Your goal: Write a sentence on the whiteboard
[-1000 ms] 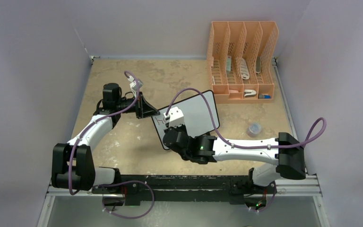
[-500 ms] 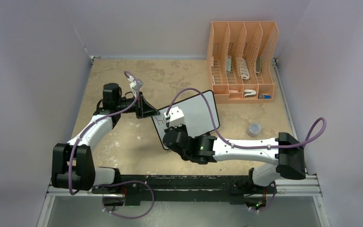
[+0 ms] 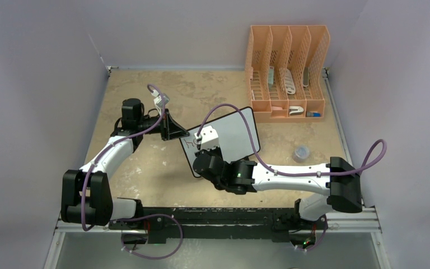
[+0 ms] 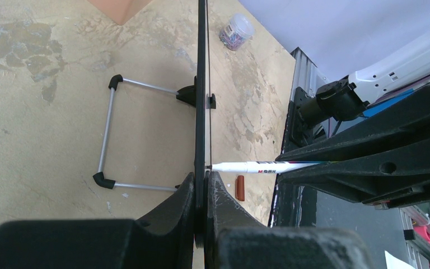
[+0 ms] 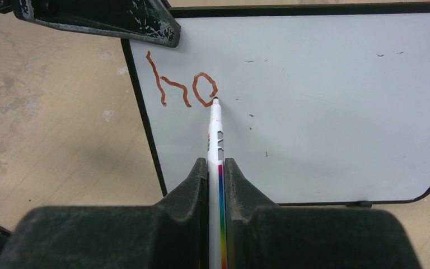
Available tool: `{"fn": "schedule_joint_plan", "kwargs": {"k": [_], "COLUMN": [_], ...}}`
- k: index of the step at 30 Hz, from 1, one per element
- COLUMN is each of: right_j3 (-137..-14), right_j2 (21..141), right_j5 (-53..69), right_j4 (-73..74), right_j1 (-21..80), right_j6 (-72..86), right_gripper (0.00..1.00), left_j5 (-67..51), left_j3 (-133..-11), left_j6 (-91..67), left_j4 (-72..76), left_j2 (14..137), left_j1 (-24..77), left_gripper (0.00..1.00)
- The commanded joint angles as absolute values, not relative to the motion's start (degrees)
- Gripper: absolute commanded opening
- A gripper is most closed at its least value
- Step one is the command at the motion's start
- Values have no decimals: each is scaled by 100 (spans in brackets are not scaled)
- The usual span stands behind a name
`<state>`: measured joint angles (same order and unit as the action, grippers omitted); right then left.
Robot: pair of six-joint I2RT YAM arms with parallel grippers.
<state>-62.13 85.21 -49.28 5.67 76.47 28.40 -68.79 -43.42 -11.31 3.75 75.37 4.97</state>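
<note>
The whiteboard (image 5: 341, 112) is being seen as white, framed in thin black. The sentence (image 5: 179, 86) is being rendered red-brown. A rainbow stripe is being shown on the white marker (image 5: 215, 140). The surface (image 3: 213, 89) is being logged as mottled tan.

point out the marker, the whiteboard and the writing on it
marker (image 5: 215, 126), right wrist view, white barrel below the tip
whiteboard (image 5: 325, 112), right wrist view, bare white face
writing (image 5: 174, 84), right wrist view, arch of the h

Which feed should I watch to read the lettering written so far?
Right wrist: the lettering faces it, two red-brown characters at the upper left of the whiteboard, the marker tip at the second. Top external shows only a tiny scrawl. Left wrist sees the whiteboard edge-on, no writing.
</note>
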Motion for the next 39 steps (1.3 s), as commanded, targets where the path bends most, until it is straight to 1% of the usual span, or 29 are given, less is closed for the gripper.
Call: {"fn": "schedule_joint_plan", "kwargs": {"k": [1, 18, 39], "right_j3": [-6468, -6477, -6342], "right_j2": [8402, 8400, 8411], "right_j5": [-5335, -5234, -5036], "right_j4": [302, 51, 541], "right_j1": [7545, 7549, 7541], "right_j6": [2727, 2574, 2998], "right_gripper": [0, 0, 0], "left_j5": [-7110, -7097, -7102], "left_j3": [-4430, -4438, -4438], "left_j6": [-967, -967, -967], "left_j4": [254, 255, 246], "left_j2": [7628, 7638, 7639], "left_j1": [659, 660, 659], "left_gripper": [0, 0, 0]}}
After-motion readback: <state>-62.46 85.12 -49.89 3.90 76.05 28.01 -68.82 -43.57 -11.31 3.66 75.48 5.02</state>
